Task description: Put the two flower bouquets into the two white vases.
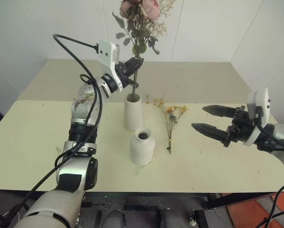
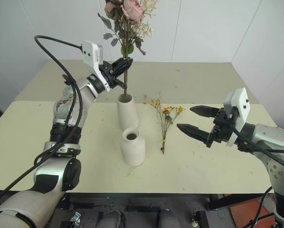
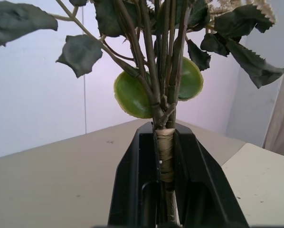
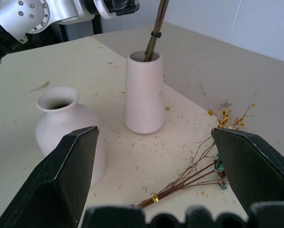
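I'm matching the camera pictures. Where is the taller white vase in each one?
Left eye: taller vase at centre, rose stems in its mouth.
Right eye: left of centre.
Left wrist: not in it.
Right wrist: upper middle.
Shared landmark: the shorter vase beside it.

No text, label, brand, number or sign can be read on anything shown (neither on the vases and table surface nor on the camera housings at the wrists); all visible surfaces are left plain and unmarked.
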Available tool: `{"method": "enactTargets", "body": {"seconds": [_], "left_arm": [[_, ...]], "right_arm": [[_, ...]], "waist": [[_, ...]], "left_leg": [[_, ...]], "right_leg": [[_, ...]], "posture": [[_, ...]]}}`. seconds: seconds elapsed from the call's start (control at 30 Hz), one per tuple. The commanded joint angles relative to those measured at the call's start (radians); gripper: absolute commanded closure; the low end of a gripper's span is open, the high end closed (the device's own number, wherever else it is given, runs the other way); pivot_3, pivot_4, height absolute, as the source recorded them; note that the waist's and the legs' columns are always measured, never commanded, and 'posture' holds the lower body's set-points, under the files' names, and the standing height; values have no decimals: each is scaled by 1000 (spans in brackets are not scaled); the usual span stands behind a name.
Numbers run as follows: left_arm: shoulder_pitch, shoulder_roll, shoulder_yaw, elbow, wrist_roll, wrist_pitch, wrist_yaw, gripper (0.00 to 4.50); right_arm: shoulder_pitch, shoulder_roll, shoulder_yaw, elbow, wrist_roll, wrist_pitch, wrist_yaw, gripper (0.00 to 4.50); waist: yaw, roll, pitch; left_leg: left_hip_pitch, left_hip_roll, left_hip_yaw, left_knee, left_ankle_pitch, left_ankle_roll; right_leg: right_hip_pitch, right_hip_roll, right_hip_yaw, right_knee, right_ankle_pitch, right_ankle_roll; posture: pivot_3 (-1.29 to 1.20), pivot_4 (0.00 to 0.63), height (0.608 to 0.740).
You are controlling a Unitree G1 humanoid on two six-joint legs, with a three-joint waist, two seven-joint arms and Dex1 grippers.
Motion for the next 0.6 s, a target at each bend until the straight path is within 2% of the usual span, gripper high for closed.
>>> {"method": "enactTargets", "body": {"seconds": [0.03, 0.23, 0.4, 0.6], "left_arm": [[28, -12, -3, -66, 6, -54, 12, 4383], [79, -27, -4, -97, 3, -58, 31, 4383], [119, -7, -18, -168, -15, 27, 18, 2761], [192, 70, -5, -392, -69, 218, 34, 807]], "right_arm": [[3, -14, -47, -34, 21, -2, -12, 0], [6, -13, -43, -35, 24, -6, -14, 0], [1, -14, -38, -33, 21, -7, -14, 0], [6, -9, -16, -9, 8, -13, 1, 0]], "waist": [[1, 0, 0], [1, 0, 0], [0, 0, 0], [-3, 0, 0]], "left_leg": [[0, 0, 0, 0, 0, 0], [0, 0, 0, 0, 0, 0], [0, 0, 0, 0, 0, 0], [0, 0, 0, 0, 0, 0]], "right_leg": [[0, 0, 0, 0, 0, 0], [0, 0, 0, 0, 0, 0], [0, 0, 0, 0, 0, 0], [0, 0, 0, 0, 0, 0]], "posture": [[0, 150, 740], [0, 150, 740], [0, 150, 740], [0, 150, 740]]}}
